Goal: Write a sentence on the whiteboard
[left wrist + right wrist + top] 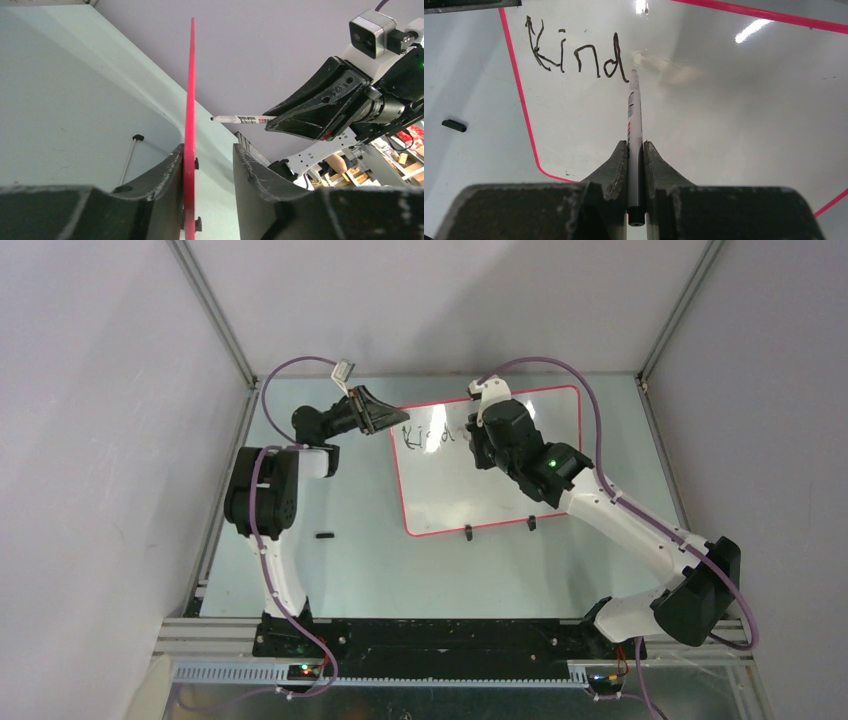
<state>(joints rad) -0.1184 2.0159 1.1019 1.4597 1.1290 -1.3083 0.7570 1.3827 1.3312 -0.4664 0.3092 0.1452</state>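
The whiteboard (480,490) lies tilted on the table, and its glossy face fills the right wrist view (724,100). The sentence (574,52) reads "Kind" in black near the board's top left corner; it is small in the top view (425,435). My right gripper (635,145) is shut on a white marker (634,115), whose tip is a little off the board, just right of the "d". My left gripper (207,150) straddles the board's red rim (190,100) at that corner. Its left finger touches the rim, its right finger stands apart. The left wrist view also shows the marker (240,119).
A small black cap (323,536) lies on the table left of the board and shows in the right wrist view (454,125). Two black clip feet (468,533) sit on the board's near edge. Enclosure walls and metal posts surround the table.
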